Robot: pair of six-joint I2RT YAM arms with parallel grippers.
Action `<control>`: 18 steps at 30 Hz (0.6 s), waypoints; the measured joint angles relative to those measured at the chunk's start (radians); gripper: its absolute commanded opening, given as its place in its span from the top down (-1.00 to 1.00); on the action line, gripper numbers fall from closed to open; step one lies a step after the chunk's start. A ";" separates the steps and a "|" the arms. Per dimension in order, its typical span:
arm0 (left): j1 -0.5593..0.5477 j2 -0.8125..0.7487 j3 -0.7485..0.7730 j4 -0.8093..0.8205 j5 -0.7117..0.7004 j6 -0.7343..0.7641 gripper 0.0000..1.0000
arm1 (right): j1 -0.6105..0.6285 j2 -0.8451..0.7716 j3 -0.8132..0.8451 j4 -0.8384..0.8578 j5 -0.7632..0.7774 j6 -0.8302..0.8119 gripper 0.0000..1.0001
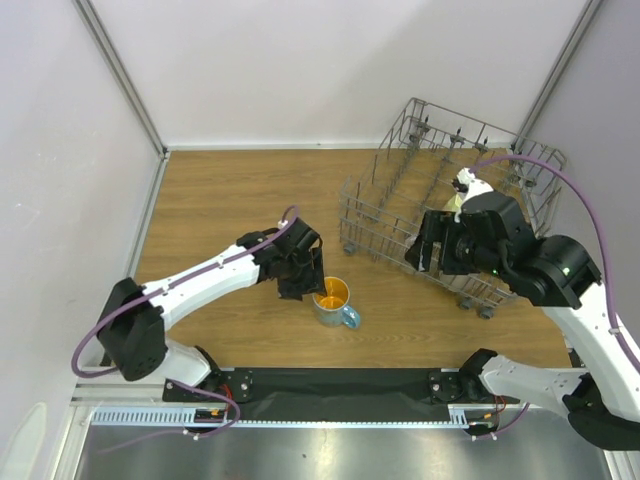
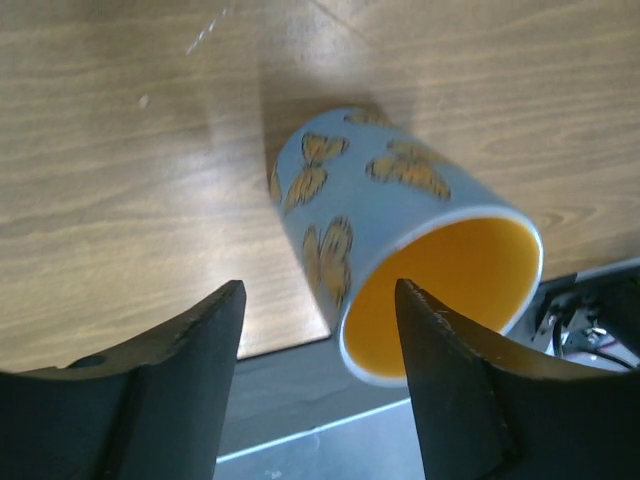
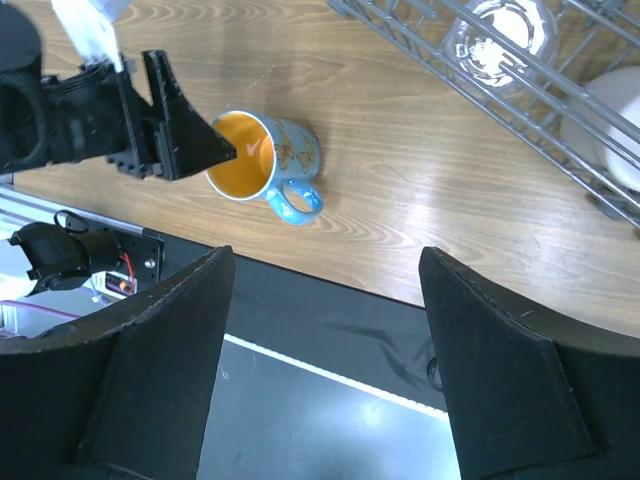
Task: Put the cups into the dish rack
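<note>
A blue mug with orange butterflies, a yellow inside and a blue handle (image 1: 333, 300) stands upright on the wooden table; it also shows in the left wrist view (image 2: 400, 210) and the right wrist view (image 3: 262, 158). My left gripper (image 1: 300, 284) is open and empty, just left of the mug, one finger (image 2: 455, 390) in front of its rim. My right gripper (image 1: 436, 252) is open and empty above the near side of the grey wire dish rack (image 1: 385, 205). A small clear glass (image 3: 497, 35) and a pale cup (image 3: 622, 130) sit in the rack (image 3: 560, 95).
A black mat (image 1: 340, 385) and a metal rail (image 1: 300, 418) run along the table's near edge by the arm bases. White walls close the back and both sides.
</note>
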 measured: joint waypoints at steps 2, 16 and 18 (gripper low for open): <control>0.000 0.026 -0.002 0.025 0.002 -0.002 -0.24 | -0.008 -0.016 0.000 -0.011 0.004 -0.005 -0.61; -0.004 0.101 -0.018 0.077 0.012 -0.008 0.82 | -0.047 -0.058 0.005 -0.031 -0.005 -0.025 -0.88; 0.000 0.101 -0.027 0.085 0.008 -0.009 0.99 | -0.051 -0.069 -0.008 -0.029 -0.018 -0.026 -0.96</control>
